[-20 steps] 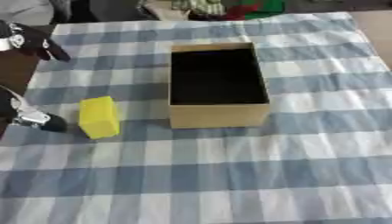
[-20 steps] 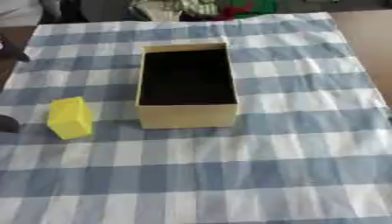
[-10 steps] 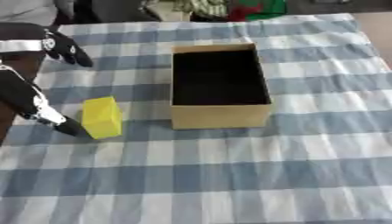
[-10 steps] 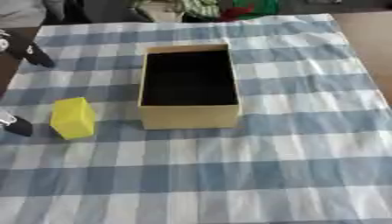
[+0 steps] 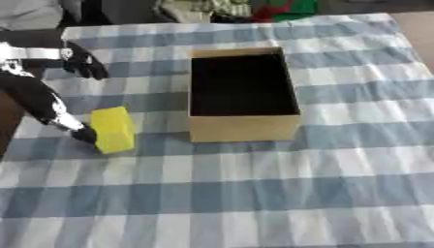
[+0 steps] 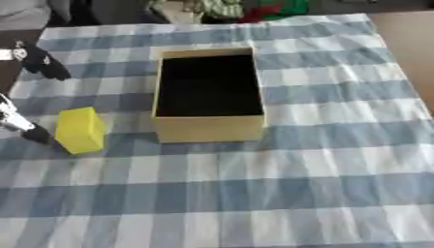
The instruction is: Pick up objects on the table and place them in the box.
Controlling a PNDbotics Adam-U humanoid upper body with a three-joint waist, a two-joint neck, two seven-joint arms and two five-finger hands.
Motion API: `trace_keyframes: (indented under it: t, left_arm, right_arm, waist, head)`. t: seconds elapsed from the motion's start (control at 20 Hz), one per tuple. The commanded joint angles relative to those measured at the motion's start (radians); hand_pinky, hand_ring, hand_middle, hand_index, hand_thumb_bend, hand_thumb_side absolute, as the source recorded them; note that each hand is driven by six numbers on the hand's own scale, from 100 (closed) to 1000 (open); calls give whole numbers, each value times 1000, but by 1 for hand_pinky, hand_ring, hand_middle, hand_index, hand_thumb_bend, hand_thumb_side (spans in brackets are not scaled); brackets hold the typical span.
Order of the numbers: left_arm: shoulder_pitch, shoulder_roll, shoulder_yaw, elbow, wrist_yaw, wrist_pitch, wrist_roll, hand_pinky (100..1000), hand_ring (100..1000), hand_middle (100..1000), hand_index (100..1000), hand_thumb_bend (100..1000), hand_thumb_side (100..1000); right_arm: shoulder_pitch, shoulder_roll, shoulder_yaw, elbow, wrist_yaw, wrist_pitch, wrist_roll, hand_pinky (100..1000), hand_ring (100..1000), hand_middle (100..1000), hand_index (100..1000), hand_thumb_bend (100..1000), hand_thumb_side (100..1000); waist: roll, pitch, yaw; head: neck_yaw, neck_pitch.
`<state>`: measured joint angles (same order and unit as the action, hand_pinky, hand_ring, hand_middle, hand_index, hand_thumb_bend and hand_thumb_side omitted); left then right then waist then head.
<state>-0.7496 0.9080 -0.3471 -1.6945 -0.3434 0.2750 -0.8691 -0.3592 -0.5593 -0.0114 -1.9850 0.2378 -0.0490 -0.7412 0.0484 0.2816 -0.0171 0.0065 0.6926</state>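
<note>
Left eye view: left hand [image 5: 53, 104] spread, fingertip at yellow block [image 5: 113, 129].

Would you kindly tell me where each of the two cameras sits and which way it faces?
Left eye view: in the head, looking down at the checked cloth; the left hand shows beside the yellow block.
Right eye view: same head, set slightly rightward; only the hand's fingertips show at the left edge.
Both share the open box and the block.

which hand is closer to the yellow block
The left. The left hand has a fingertip right at the left side of the yellow rectangular block, with another fingertip up behind it. The right hand shows in neither view.
</note>
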Motion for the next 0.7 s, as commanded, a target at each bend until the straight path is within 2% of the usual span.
trace_keyframes:
  t: [0.05,0.3,0.5,0.6,0.7]
  left_arm:
    - [-24,9,2,15,-1,4,-16,914,872,803,874,842,450]
    - [-35,0,-2,24,-11,-4,-25,916,873,803,870,855,448]
    - [-41,-13,-7,25,29,-7,-37,923,874,804,873,848,445]
    - [-41,-9,-18,17,39,-11,-38,923,887,820,871,879,420]
    - [-41,0,-34,9,-13,-23,-38,921,897,831,868,925,393]
  right_arm:
    - [-6,-20,-3,-15,-6,2,3,820,774,739,806,100,623]
    - [-6,-20,-2,-15,-6,5,3,820,774,739,806,100,622]
    - [-6,-19,-1,-15,-8,7,4,821,774,739,807,100,620]
    - [-5,-18,0,-15,-8,8,5,821,774,738,807,100,620]
    - [-5,-17,1,-15,-9,8,6,821,774,738,807,100,619]
  waist:
    - [1,-12,0]
    - [5,-6,-1]
    - [6,-3,-2]
    - [7,-3,-3]
    - [8,-3,-3]
  head:
    - [-1,1]
    - [-2,-5]
    - [-1,-6]
    - [0,-6]
    - [2,-3]
